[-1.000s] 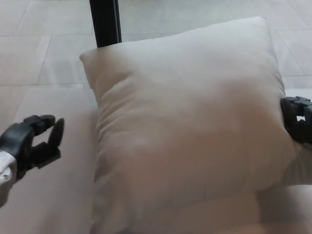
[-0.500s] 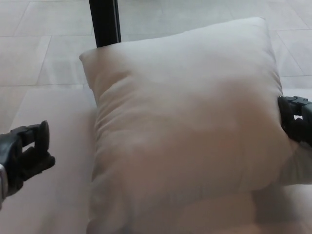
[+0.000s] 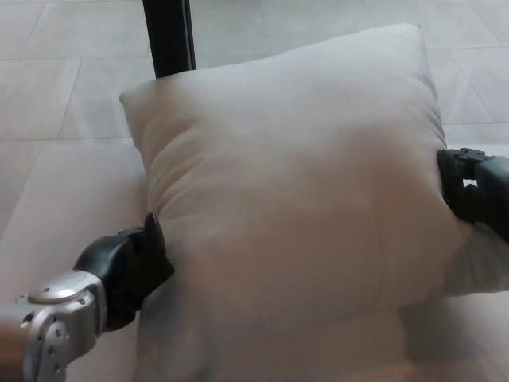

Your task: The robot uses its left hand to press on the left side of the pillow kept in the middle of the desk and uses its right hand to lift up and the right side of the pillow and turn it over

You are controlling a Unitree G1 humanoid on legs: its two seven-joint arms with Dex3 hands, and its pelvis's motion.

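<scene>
A large cream pillow fills the middle of the beige desk, its right side tilted up toward me. My left hand comes in from the lower left and pushes against the pillow's lower left edge; the fingers show against the fabric. At the pillow's right edge, my right hand presses against the cloth with its fingers mostly open and holds that side up. The black fingers of this hand show, with a gap between them.
A black upright post stands just behind the pillow's far left corner. Pale floor tiles lie beyond the desk's far edge. A lower fold of the pillow or second cushion shows at the bottom right.
My left hand has moved right from the desk's left side and now touches the pillow's lower left edge. The pillow and my right hand have shifted slightly left.
</scene>
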